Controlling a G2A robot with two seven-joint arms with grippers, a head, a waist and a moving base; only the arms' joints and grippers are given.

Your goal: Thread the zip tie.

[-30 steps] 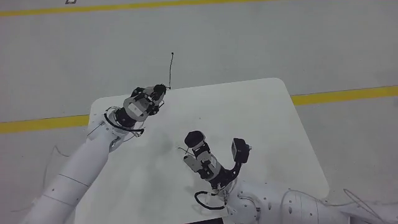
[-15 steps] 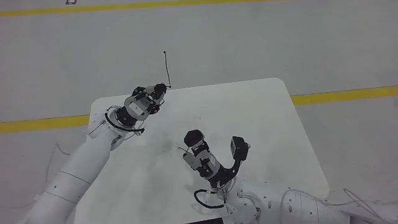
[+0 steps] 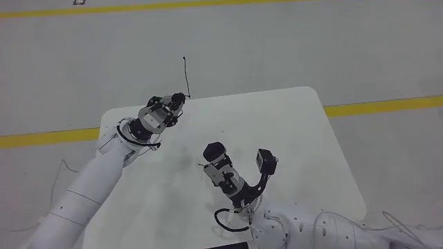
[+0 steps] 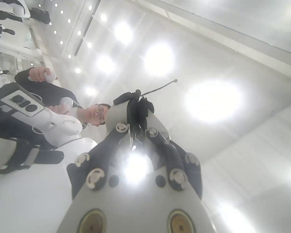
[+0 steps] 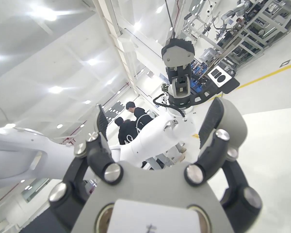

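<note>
**Zip tie held, threading not begun**

We see the left gripper (image 3: 178, 100) pressed together on one end of the black zip tie (image 3: 186, 77), at the far left edge of the table (image 3: 277, 124). The tie sticks up and out past that edge as one nearly straight strand w/ its other end free. No loop, no end fed through anything. The far tip looks slightly thickened in the left wrist view, but we can't tell if that's the head.

The right gripper (image 5: 157, 122) is spread wide and carries nothing. It sits over the near-middle of the table, fingers turned up, well apart from the tie.

Our read: pickup is done, the rest is left. The free end has to be caught, bent round and fed into the head, prob. by the right gripper. So early stage.

Surface: plain white tabletop w/ rounded corners. Room: pale grey floor (image 3: 277, 41) w/ yellow lines (image 3: 208, 3), racks (image 5: 257, 13) of equipment further off, bright ceiling lights (image 4: 158, 56) overhead.
</note>
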